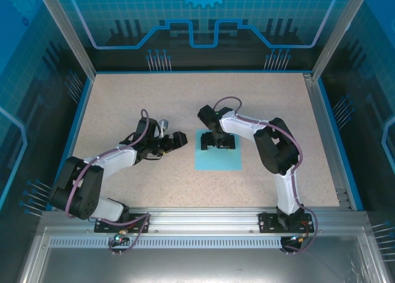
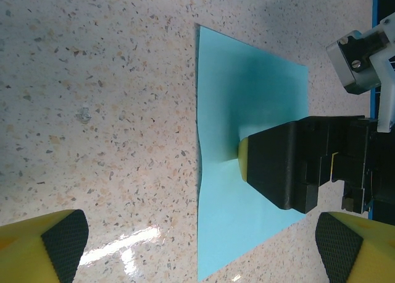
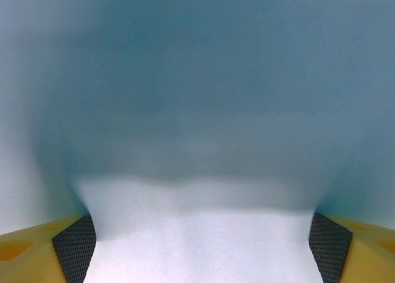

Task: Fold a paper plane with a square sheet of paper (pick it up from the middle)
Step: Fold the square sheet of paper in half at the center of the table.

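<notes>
The square sheet of paper (image 1: 217, 159) lies on the speckled table, light blue and unfolded. My right gripper (image 1: 219, 141) stands tip-down on the sheet's far half. In the left wrist view one of its yellow-padded fingers (image 2: 244, 158) presses on the paper (image 2: 247, 97), whose left edge buckles slightly there. In the right wrist view the right gripper (image 3: 202, 243) is open wide, and the paper (image 3: 197, 110) bulges up between its two pads (image 3: 75, 246). My left gripper (image 1: 179, 139) rests open just left of the sheet, its fingertips (image 2: 62, 240) wide apart over bare table with nothing between them.
The table (image 1: 123, 110) is a speckled beige slab with a blue rim and metal frame posts at the corners. A metal rail (image 1: 203, 218) carrying both arm bases runs along the near edge. Bare tabletop surrounds the sheet on all sides.
</notes>
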Action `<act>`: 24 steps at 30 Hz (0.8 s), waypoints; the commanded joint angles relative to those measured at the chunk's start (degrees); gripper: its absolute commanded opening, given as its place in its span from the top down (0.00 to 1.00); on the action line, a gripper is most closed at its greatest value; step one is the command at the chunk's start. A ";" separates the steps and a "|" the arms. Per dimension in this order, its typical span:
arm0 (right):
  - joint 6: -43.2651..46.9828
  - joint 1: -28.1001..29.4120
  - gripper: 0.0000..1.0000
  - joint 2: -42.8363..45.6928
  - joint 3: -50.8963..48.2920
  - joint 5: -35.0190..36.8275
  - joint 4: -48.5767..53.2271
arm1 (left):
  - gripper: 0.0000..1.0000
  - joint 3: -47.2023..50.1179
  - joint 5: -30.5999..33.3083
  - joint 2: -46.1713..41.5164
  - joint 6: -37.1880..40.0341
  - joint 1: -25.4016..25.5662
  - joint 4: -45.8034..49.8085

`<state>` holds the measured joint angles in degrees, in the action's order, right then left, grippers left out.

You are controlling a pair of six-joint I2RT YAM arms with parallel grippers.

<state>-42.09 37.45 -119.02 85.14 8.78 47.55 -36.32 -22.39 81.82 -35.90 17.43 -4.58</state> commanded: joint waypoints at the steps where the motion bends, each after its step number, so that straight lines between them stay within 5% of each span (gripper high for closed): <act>1: 0.52 0.08 0.12 -2.62 -2.00 -2.97 -0.38 | 0.01 -1.55 -1.16 0.09 1.10 0.54 1.16; 16: 0.78 -0.01 0.13 -1.77 -1.09 -3.55 -0.53 | 0.01 -2.08 -1.03 0.11 0.95 0.54 1.57; 24: 1.31 -0.09 0.30 2.15 -1.08 -2.77 -1.08 | 0.01 -2.62 -0.90 0.18 0.83 0.64 2.03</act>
<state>-41.12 37.45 -118.58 85.12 8.12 47.18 -37.36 -22.39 81.82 -35.90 17.50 -3.68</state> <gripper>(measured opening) 0.711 0.987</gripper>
